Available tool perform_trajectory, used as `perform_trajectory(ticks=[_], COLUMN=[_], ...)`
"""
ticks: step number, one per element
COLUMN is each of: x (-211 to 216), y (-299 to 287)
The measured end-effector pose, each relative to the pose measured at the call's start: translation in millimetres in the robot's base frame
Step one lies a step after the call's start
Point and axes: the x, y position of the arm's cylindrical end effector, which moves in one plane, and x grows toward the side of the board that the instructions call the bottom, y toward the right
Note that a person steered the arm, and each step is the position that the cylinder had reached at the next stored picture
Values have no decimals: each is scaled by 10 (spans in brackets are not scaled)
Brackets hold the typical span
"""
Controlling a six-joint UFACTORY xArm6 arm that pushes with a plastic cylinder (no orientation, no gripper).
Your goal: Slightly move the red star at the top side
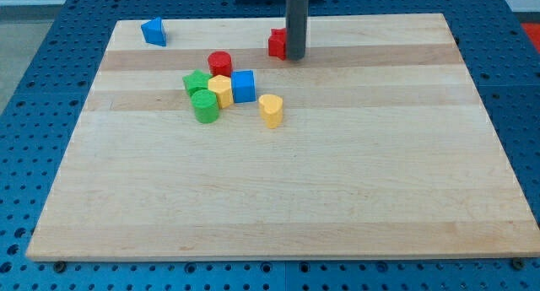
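My tip (294,58) stood on the pale wooden board (278,190), touching the right side of the red star (277,43) near the view's top edge. The rod carried no gripper. A blue perforated table (34,46) surrounded the board. A cluster of red, green, yellow and blue blocks (221,90) sat left of centre

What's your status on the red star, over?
My tip down on the board, against the red star's right side as viewed. Star near the top edge, partly hidden by the rod. Nothing else close; nearest is the red cylinder, below-left.
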Motion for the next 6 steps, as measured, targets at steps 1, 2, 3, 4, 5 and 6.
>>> perform_trajectory(ticks=[1, 2, 3, 4, 5, 6], x=[-37, 228, 252, 107, -74, -180], y=[-21, -105, -383, -498, -497, -464])
